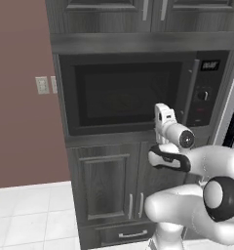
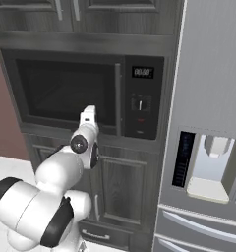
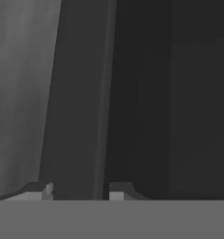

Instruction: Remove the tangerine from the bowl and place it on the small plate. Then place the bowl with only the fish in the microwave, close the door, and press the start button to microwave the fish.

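Built-in microwave (image 1: pixel 138 90) set in a dark wood-grain cabinet column, its door (image 1: pixel 124 93) shut flat against the frame. The door is a wide, rigid panel with a dark glass window; judged stiff, hinged, smooth and slippery over the glass, so the sound place to take hold is the long grey bar handle (image 2: pixel 118 98), which runs upright along the door's right edge, just beside the control panel (image 2: pixel 142 101). The panel carries a small display (image 2: pixel 142 73), a round dial and buttons beneath it. The pincer (image 3: pixel 78 190) is raised close in front of the door's lower right corner; in the hand view its two tips stand apart at a moderate gap, with nothing between them. The surface before them is dark and featureless, with a paler strip to one side; whether that strip is the handle cannot be told. Cabinet doors (image 1: pixel 104 183) lie below the microwave, a refrigerator with a dispenser (image 2: pixel 208 167) to the right, a reddish wall with a switch plate (image 1: pixel 42 85) to the left, and a pale tiled floor (image 1: pixel 26 215).
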